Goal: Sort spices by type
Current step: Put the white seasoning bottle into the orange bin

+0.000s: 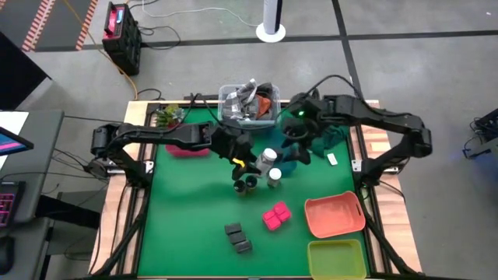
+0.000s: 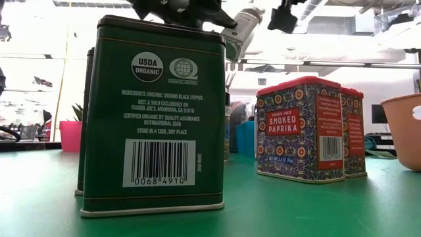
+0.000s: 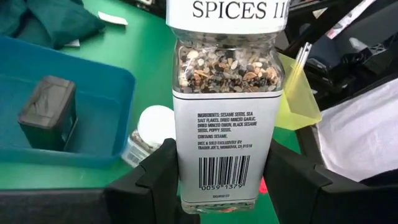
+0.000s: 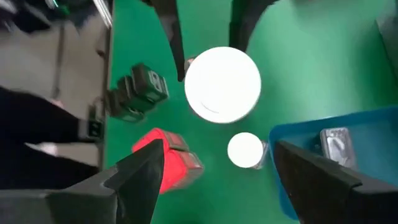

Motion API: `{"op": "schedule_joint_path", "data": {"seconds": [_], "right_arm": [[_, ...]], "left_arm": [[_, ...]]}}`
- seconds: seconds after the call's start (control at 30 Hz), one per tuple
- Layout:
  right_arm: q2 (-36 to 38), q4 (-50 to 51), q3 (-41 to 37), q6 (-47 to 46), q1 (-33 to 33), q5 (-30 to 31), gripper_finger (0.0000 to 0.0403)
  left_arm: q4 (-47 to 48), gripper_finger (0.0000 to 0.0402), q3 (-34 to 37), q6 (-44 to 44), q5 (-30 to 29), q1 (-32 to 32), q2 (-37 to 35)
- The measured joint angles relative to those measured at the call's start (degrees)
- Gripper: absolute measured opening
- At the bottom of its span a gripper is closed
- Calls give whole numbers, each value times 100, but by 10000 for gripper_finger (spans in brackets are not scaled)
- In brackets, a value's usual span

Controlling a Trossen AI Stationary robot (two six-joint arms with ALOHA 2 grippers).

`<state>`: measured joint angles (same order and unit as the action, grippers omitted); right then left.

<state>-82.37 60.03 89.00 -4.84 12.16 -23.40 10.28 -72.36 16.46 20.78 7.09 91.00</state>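
My left gripper [image 1: 247, 162] is shut on a clear spice jar [image 3: 224, 118] with a white label and a white cap [image 4: 222, 84], above the table's middle. Just right of it, my right gripper [image 4: 227, 180] hangs open over the mat, its fingers pointing down toward that cap without touching. A second white-capped jar [image 1: 274, 177] rests on the mat beside a blue tray [image 3: 93, 81]. In that tray stands a dark tin [image 3: 46, 115]. Two dark round jars [image 1: 246, 185], two pink-red paprika tins [image 1: 275, 215] and three dark pepper tins [image 1: 238, 237] stand on the mat. My left gripper pinches the jar between its two fingers [image 3: 158, 171] on opposite sides of the labelled body, at the base end by the barcode [image 3: 189, 180]. The fingers come from the table's left, slanting down, and lie along the jar. The jar [image 2: 242, 29] is tilted, cap outward, clear of the mat.
A clear bin of clutter [image 1: 249, 101] sits at the far edge, with a pink tray [image 1: 187, 148] at the far left. An orange tray [image 1: 334, 215] and a yellow tray [image 1: 337, 258] lie at the near right. Bare green mat [image 1: 187, 225] shows at the near left.
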Motion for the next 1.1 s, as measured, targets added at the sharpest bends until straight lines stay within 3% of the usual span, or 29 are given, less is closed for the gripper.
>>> {"op": "schedule_joint_path", "data": {"seconds": [0.3,0.77,1.1], "right_arm": [[-587,160,577,402,-230,287,327],[-608,-466,631,377,-665,635,325],[-799,-419,650,404,-692,698,249]], "left_arm": [[-50,189,-97,-347,-313,-155,0],[-76,189,-295,-635,-557,-187,0],[-31,189,-292,-675,-643,-192,0]]}}
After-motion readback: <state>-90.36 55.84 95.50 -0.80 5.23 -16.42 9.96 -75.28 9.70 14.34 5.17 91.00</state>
